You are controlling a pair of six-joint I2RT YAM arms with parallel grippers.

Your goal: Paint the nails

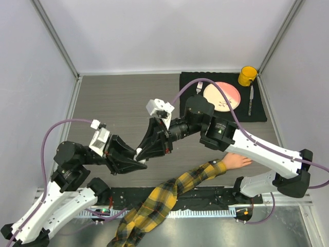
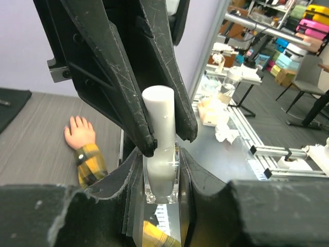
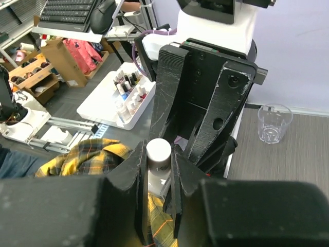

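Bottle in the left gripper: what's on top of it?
A white cap, the right gripper shut on it. The bottle under the cap is visible; the left gripper covers the bottle at both sides.

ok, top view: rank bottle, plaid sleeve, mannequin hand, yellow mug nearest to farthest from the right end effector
1. bottle, clamped in the right end effector, centre-left.
2. plaid sleeve, near edge, to its right.
3. mannequin hand, right side, by the right forearm.
4. yellow mug, far right corner.

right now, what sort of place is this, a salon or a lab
Probably a robotics lab workcell: a mannequin hand lies on a walled-in table, with a keyboard and shelves of storage bins beyond it.
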